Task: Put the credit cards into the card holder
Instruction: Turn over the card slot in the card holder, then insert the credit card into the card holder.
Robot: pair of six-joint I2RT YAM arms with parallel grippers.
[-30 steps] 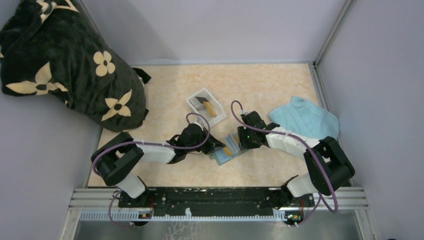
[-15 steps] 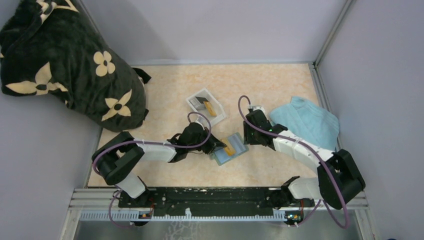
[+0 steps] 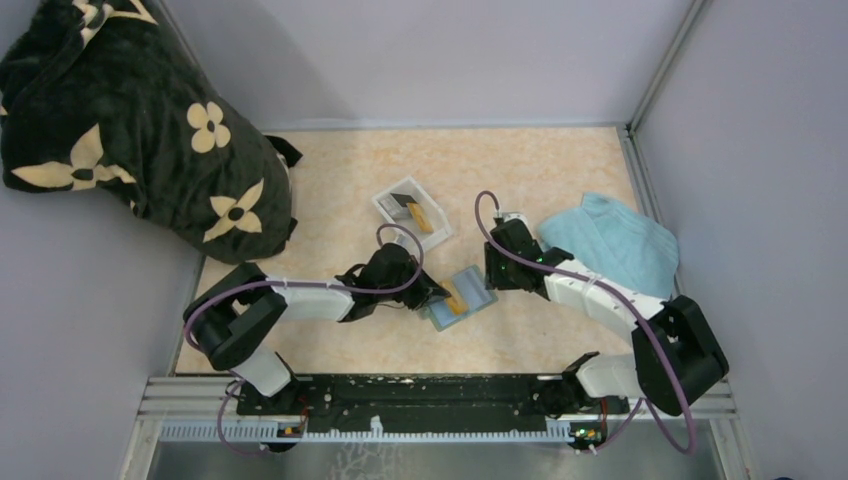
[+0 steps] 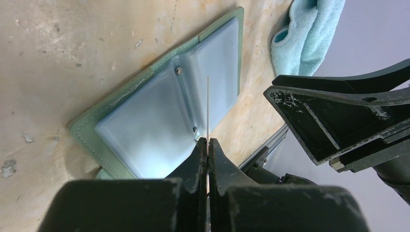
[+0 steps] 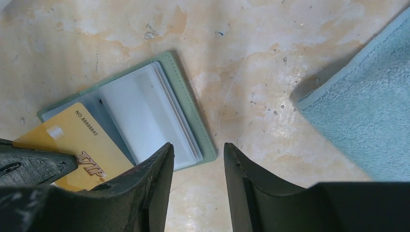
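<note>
The card holder lies open on the table, pale blue inside with a grey-green edge. It also shows in the left wrist view and the right wrist view. My left gripper is shut on an orange-yellow credit card, held over the holder's left half. In the left wrist view this card shows edge-on between the shut gripper; in the right wrist view its gold face shows. My right gripper is open and empty just above the holder's right edge.
A white tray behind the holder holds a dark card and an orange card. A light blue towel lies at the right. A black flowered blanket fills the far left corner.
My right gripper has lifted a little above the card holder's right edge. My left gripper has stayed at the holder with the orange card.
</note>
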